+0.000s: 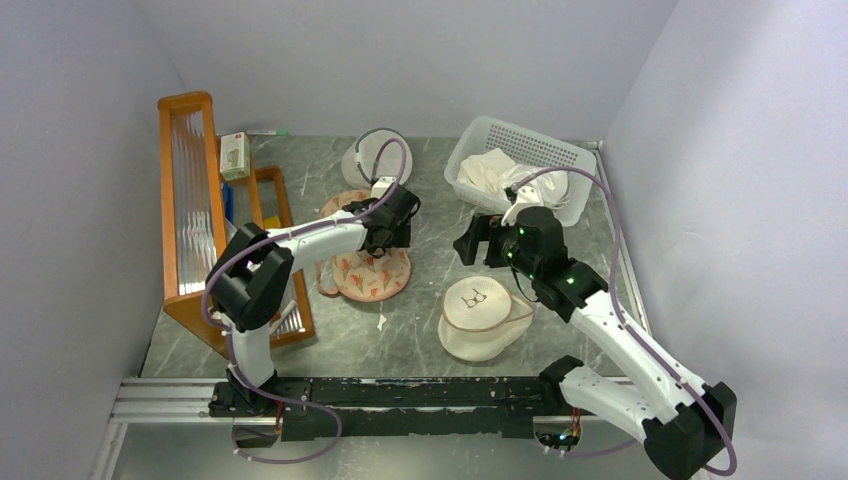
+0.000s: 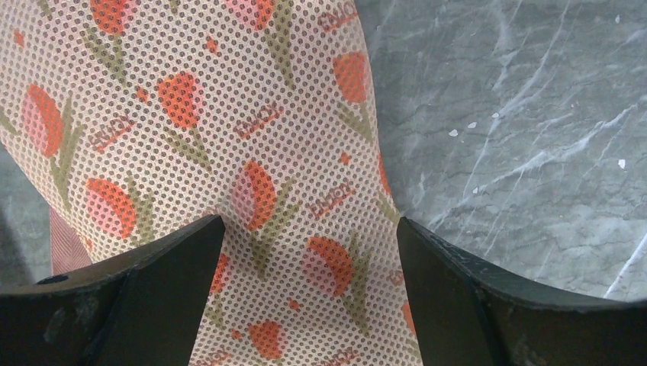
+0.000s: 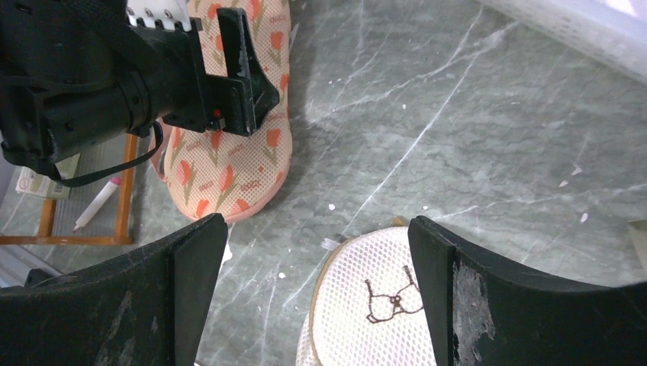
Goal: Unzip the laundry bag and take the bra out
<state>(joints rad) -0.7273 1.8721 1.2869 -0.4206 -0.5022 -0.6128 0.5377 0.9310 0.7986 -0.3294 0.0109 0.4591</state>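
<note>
The laundry bag (image 1: 372,275) lies flat on the grey table left of centre, peach mesh with a red-orange flower print and pink trim. In the left wrist view the laundry bag (image 2: 252,145) fills the left and middle. My left gripper (image 1: 387,238) hovers low over the bag's far part, and the left gripper (image 2: 309,232) is open, its fingers straddling the fabric with nothing pinched. My right gripper (image 1: 470,240) hangs open to the right of the bag, above bare table; through the right gripper (image 3: 317,229) I see the bag (image 3: 229,171) and the left arm's fingers over it. The bra is hidden.
A round cream pouch with a black bra icon (image 1: 480,312) lies near front centre, also under my right fingers (image 3: 374,305). A white mesh dome bag (image 1: 375,160) stands at the back. A white basket (image 1: 530,135) holds white cloth (image 1: 487,170). A wooden rack (image 1: 190,210) lines the left.
</note>
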